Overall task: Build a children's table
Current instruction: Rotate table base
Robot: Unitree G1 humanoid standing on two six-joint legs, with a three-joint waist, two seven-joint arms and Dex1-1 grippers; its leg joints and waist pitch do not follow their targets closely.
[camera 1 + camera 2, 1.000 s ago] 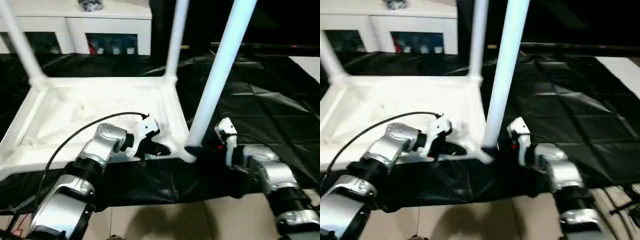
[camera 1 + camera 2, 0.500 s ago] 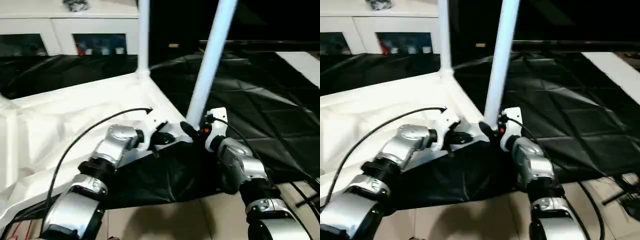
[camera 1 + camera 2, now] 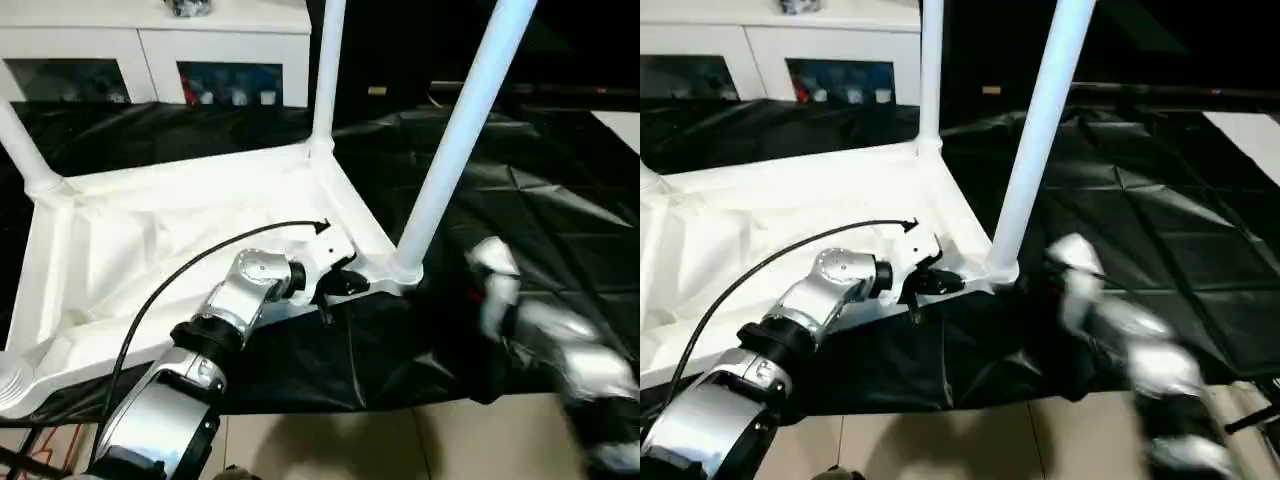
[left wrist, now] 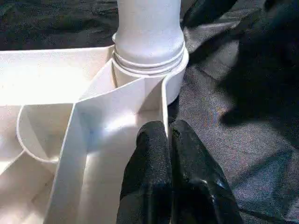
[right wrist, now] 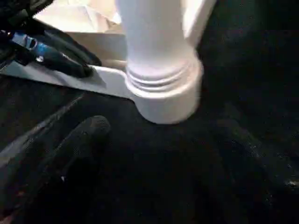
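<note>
The children's table lies upside down on a black cloth, its white ribbed tabletop point(image 3: 150, 240) facing up. Three white legs stand in corner sockets: one at the far left point(image 3: 25, 150), one at the back point(image 3: 325, 70), and one at the near right corner point(image 3: 455, 150). My left gripper point(image 3: 345, 285) is shut on the tabletop's front rim point(image 4: 164, 107), just beside that near right socket point(image 4: 149, 60). My right gripper point(image 3: 478, 290) hangs blurred to the right of the near leg, off it and open. One of its fingers point(image 5: 79, 140) shows short of the socket point(image 5: 163, 93).
A white cabinet point(image 3: 150, 50) with glass doors stands behind the cloth. The black cloth point(image 3: 540, 200) spreads wide to the right. Pale floor tiles point(image 3: 330, 445) run along the front edge. A black cable point(image 3: 200, 265) arcs over my left forearm.
My right gripper has let go of the near leg's base, opened, and pulled back to the right. The left gripper keeps its hold on the rim. The camera has shifted.
</note>
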